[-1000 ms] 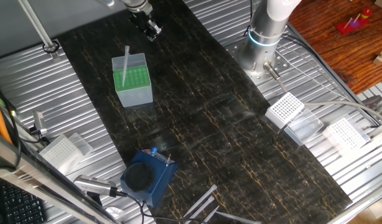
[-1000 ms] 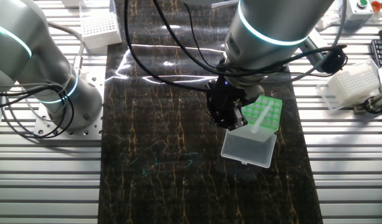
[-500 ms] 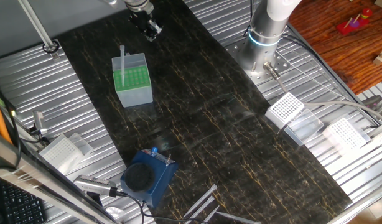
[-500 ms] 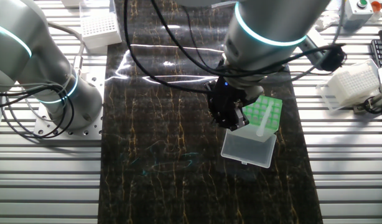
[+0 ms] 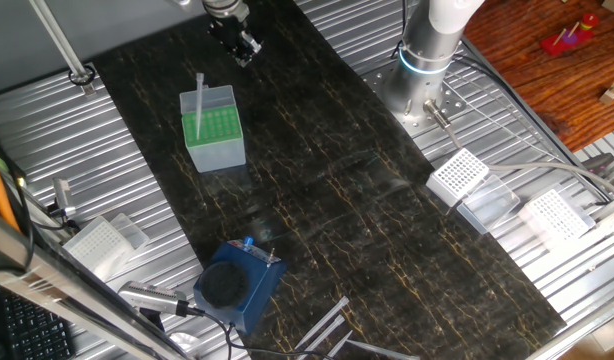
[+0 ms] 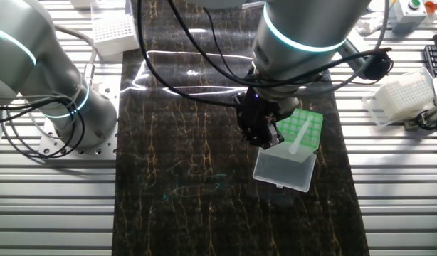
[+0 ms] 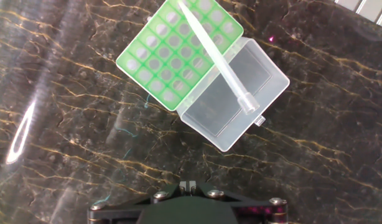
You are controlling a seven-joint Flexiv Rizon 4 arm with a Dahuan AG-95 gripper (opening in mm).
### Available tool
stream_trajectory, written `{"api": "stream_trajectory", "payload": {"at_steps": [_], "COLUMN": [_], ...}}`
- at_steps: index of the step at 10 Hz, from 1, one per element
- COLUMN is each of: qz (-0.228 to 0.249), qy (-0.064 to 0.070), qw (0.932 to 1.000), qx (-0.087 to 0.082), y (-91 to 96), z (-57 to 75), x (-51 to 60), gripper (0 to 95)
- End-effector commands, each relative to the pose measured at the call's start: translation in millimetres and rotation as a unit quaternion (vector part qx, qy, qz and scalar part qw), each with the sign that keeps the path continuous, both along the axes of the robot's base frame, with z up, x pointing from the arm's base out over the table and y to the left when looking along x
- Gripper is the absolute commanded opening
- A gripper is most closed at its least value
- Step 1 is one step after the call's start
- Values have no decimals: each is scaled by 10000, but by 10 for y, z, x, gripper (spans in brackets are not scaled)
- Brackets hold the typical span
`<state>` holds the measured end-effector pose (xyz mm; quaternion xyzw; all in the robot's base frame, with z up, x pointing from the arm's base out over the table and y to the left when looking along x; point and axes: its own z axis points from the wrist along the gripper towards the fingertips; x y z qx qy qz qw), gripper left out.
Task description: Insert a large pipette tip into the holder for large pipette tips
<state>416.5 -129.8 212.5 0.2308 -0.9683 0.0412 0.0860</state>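
The holder for large pipette tips [image 5: 213, 127] is a pale translucent box with a bright green grid top [image 7: 178, 53] and its clear lid [image 7: 233, 94] hinged open. One large pipette tip [image 7: 214, 57] stands in a hole of the grid, leaning, with its wide end up; the tip [image 5: 199, 98] also shows in one fixed view and the tip [image 6: 297, 139] in the other. My gripper [image 7: 188, 185] hangs above and to the side of the box, apart from the tip. Its fingers are together with nothing between them. The gripper [image 5: 239, 42] sits beyond the box, and the gripper [image 6: 263, 129] is left of the green top.
A dark blue block with a round black top [image 5: 234, 285] stands near the front of the dark mat. Loose tips [image 5: 327, 325] lie by the front edge. White perforated racks [image 5: 459, 175] [image 5: 553, 215] [image 5: 95, 243] sit on the ribbed metal table. A second arm's base [image 6: 58, 107] stands at the left.
The tip's upper end has swayed slightly while it stands in the grid. The arm has not moved.
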Motion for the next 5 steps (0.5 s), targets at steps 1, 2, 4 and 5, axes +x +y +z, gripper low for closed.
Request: {"api": "stream_trajectory", "payload": {"at_steps": [1, 2, 4, 5], "qz": [-39, -170, -262, -323], "qy": [-20, -38, -55, -63], "qw": [10000, 9998, 9996, 9995], "qx": [-22, -48, -52, -39], "y": [-2, -2, -2, -2], "z": [1, 1, 1, 1], "x": [-4, -4, -4, -4], "gripper": [0, 0, 0, 0]}}
